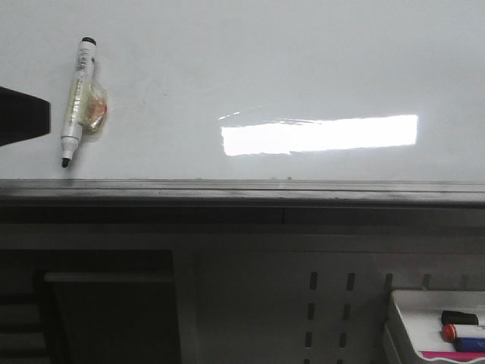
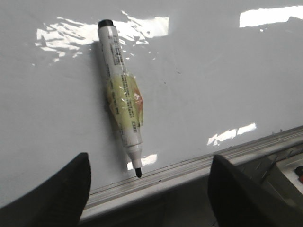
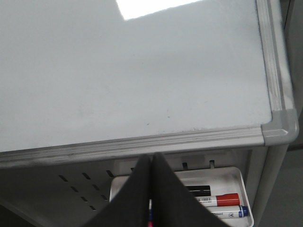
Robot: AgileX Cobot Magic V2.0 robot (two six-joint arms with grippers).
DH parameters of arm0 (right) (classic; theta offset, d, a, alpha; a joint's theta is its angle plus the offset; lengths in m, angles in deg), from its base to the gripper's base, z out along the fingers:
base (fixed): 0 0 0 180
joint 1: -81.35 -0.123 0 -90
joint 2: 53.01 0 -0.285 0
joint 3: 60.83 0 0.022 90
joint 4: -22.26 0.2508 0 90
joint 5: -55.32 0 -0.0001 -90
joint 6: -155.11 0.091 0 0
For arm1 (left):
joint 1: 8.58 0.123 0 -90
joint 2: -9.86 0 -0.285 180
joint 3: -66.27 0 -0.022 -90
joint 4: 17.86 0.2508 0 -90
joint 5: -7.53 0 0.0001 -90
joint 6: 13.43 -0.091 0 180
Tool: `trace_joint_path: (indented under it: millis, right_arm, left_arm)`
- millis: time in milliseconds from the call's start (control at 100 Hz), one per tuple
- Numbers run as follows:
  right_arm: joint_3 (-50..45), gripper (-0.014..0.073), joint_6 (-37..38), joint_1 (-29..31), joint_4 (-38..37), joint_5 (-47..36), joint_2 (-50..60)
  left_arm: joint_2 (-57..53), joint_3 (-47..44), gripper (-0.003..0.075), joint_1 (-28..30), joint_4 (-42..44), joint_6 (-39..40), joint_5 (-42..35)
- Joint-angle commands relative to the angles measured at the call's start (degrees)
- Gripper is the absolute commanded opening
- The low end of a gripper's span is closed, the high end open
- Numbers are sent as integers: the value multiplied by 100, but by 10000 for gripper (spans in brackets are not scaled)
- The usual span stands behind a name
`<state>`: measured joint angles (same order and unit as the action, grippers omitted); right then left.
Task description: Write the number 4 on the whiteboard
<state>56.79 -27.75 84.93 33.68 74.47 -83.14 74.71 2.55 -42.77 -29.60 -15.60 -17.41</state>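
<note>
The whiteboard (image 1: 303, 61) is glossy white with a bright rectangular glare and a grey ledge (image 1: 242, 193) along its near edge. No number 4 shows on it in any view. A white marker (image 1: 78, 95) with a bare black tip and yellowish tape round its middle lies on the board at the left, tip toward the ledge. It also shows in the left wrist view (image 2: 120, 94). My left gripper (image 2: 149, 158) is open and empty, just short of the marker's tip. My right gripper (image 3: 151, 156) is shut, below the board's near right corner (image 3: 279, 127).
A white tray (image 3: 239, 179) hangs below the board at the right, holding red (image 3: 220, 199), blue (image 3: 227, 212) and black (image 3: 199, 190) markers. It also shows in the front view (image 1: 402, 311). A grey perforated panel (image 1: 330, 311) is under the ledge.
</note>
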Motion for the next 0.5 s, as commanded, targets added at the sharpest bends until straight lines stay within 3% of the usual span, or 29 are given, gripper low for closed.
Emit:
trace_joint_path:
  millis: [0,490]
  right_arm:
    - [219,-54,-15,15,25,-380,-93]
    - [219,-54,-15,15,37,-362,-93]
  left_arm:
    - [414,344,479,-140,-103,35,-677]
    - [1837,1080,468,-151,-1066,35,-935]
